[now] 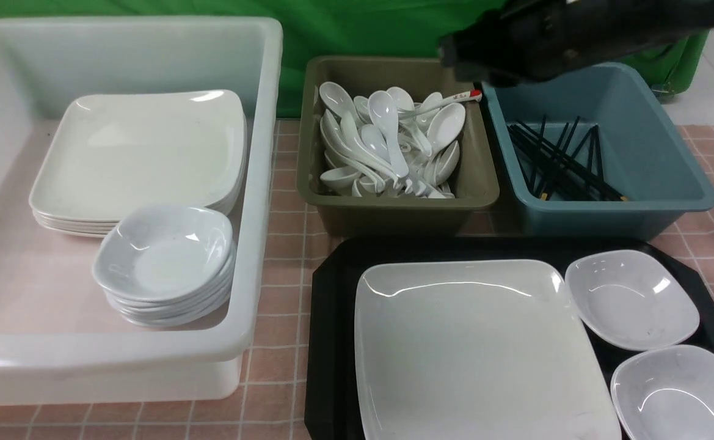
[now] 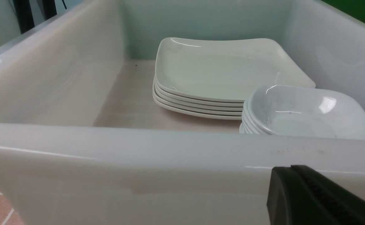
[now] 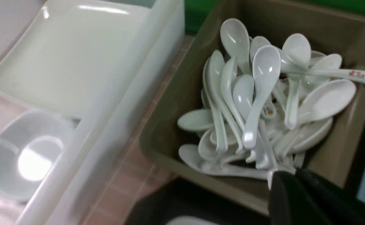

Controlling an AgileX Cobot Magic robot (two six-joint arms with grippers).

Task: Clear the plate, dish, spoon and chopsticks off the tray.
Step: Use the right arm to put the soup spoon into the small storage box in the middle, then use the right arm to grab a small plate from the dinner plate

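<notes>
A large white square plate (image 1: 473, 348) lies on the black tray (image 1: 332, 318), with two small white dishes (image 1: 631, 299) (image 1: 677, 391) to its right. No spoon or chopsticks show on the visible part of the tray. Several white spoons (image 1: 387, 134) (image 3: 263, 90) fill the olive bin, and black chopsticks (image 1: 561, 162) lie in the blue bin. My right gripper (image 1: 451, 52) (image 3: 290, 176) hangs blurred above the olive bin's near rim, closing and holding nothing. My left gripper (image 2: 290, 168) is shut and empty, just outside the white bin's wall (image 2: 170, 147).
The white bin (image 1: 259, 183) at left holds a stack of square plates (image 1: 143, 153) and a stack of small bowls (image 1: 164, 253). The olive bin (image 1: 393, 211) and blue bin (image 1: 637, 201) stand behind the tray. A red-tipped spoon (image 1: 454, 98) lies on top of the spoon pile.
</notes>
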